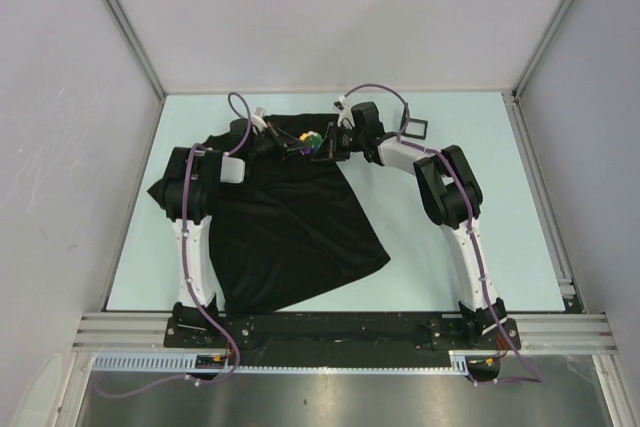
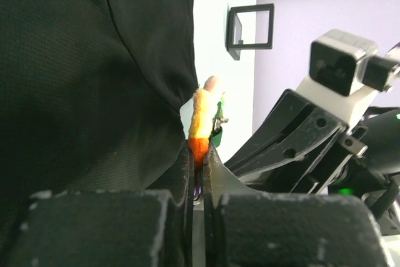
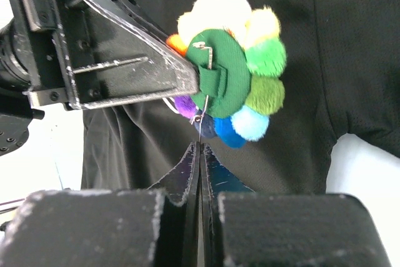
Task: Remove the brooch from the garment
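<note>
Starting at the wrist cams: the left claw [image 2: 199, 149] is clamped on the orange rim of the brooch [image 3: 232, 82]. The right claw [image 3: 200, 151] is closed too, tips apparently pinching the bare end of the thin pin wire on the green felt back. The brooch hangs between both claws just over the garment [image 1: 285, 227], up by its far edge; can't tell if the pin is clear of the cloth. I reckon it's featherlight and squishy, pom-poms around a felt disc, so fuzz slips. The felt edge or the pin is the safer hold, though that wire looks bendy. Further back on the tabletop [image 1: 420, 267] sits a small black frame [image 1: 413, 129]. No readable writing anywhere.
</note>
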{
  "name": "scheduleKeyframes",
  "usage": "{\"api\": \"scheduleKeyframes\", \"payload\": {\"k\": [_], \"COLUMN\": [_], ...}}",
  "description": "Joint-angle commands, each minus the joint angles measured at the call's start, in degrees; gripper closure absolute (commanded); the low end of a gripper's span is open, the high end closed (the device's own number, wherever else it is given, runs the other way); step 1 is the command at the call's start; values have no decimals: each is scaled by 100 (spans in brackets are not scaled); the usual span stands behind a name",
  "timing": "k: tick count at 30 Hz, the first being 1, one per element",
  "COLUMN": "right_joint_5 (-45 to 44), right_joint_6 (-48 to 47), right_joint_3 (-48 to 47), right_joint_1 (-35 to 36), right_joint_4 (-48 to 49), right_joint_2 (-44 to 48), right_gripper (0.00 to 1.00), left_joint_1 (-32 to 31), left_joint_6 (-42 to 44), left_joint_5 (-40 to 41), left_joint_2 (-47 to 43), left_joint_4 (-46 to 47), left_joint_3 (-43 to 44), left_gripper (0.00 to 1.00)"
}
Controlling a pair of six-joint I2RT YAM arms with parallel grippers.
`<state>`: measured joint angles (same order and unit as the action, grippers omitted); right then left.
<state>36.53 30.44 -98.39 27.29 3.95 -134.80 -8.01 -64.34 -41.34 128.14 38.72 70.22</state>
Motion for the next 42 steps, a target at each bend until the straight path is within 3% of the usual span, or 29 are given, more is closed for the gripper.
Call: {"api": "scheduleKeyframes", "payload": {"k": [1,10,11,12,15,18,23,30,34,42], "right_joint_5": [152,266,275,258,231,257,372,636,460,486], "right_joint_6": [129,165,156,103,59,76,173,516,428,507], "right_joint_3": [-84,-58,-66,-66,82,372,689,777,672,452], "right_joint_1": [-83,-101,-101,-101,-145,-241,-452,-444,-347,-277], "right_joint_4": [343,370,344,292,308,484,809,1231,1039,1021], "right_joint_2": [103,112,103,129,287,533,718,631,587,376], "right_gripper": [100,100,97,84,59,45,34,38,39,56], "left_joint_1": [-60,-113,-113,-113,-113,-113,-113,-113,-113,-87], "left_joint_6": [465,378,361,299,246,237,211,-131,-255,-492], "left_joint_5": [-181,-252,-260,-269,-304,-331,-401,-375,-120,-102], "left_joint_2": [-324,-324,-316,-307,-281,-263,-219,-149,-175,-113], "left_joint_4": [-154,21,48,135,197,197,215,435,-92,-128], "left_joint_3": [256,282,273,282,273,300,326,300,282,194], "left_gripper": [100,100,100,100,100,100,99,100,100,100]}}
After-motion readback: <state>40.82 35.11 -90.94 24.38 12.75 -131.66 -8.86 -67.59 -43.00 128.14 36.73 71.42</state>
